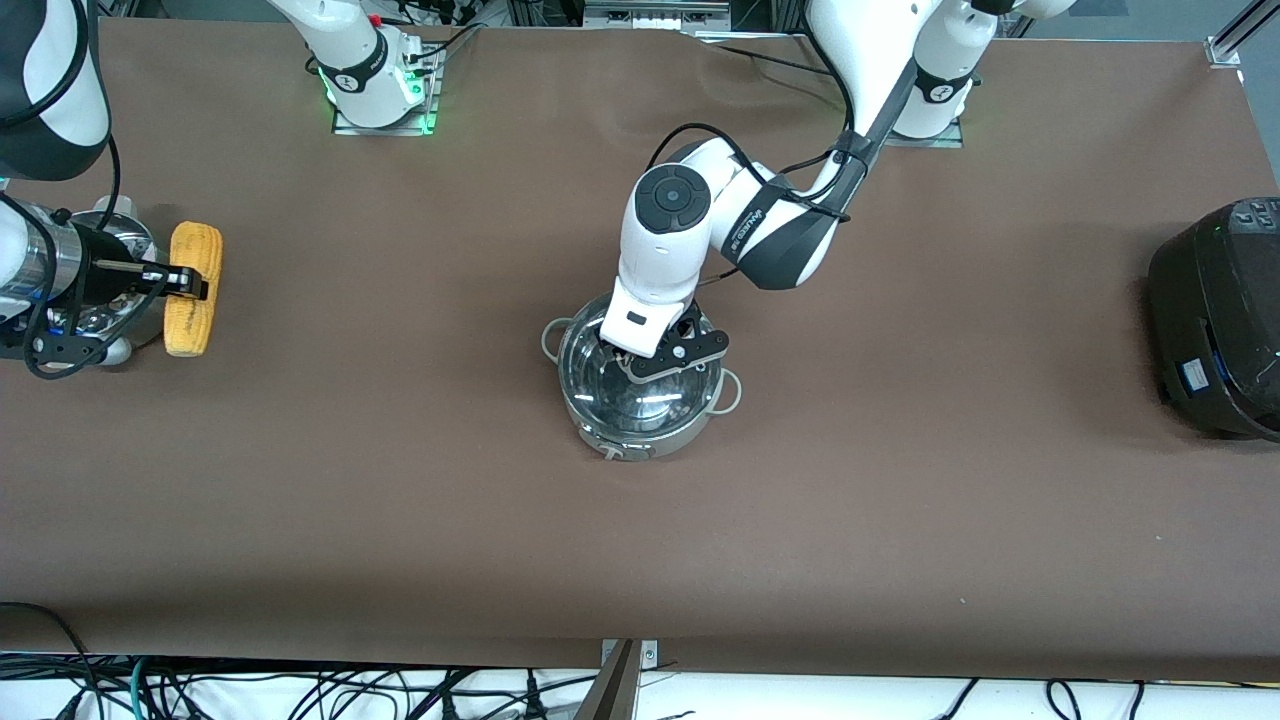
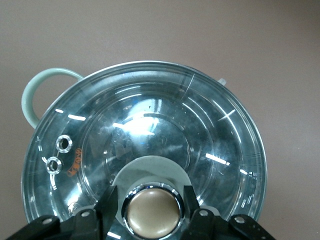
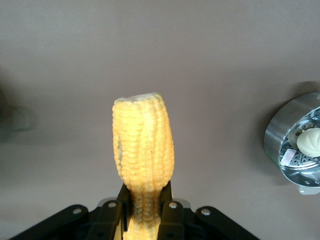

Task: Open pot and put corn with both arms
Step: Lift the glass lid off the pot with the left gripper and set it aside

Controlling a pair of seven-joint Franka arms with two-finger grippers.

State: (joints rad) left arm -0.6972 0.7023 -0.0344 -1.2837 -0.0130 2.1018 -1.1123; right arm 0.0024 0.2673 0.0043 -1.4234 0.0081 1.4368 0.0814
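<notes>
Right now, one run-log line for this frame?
left gripper: fingers astride lid knob, lid on pot | right gripper: shut on corn, at the right arm's table end | stage: pre-lift

Black cooker (image 1: 1220,320); steel steamer (image 3: 296,145) holding 1 white bun (image 3: 312,141).

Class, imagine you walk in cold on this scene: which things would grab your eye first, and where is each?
The shiny pot at mid-table stands out, its glass lid on and the left hand straddling the tan knob. Next is the bright yellow corn, gripped in the right hand at the right arm's end of the table. A big black cooker sits at the left arm's end.
</notes>
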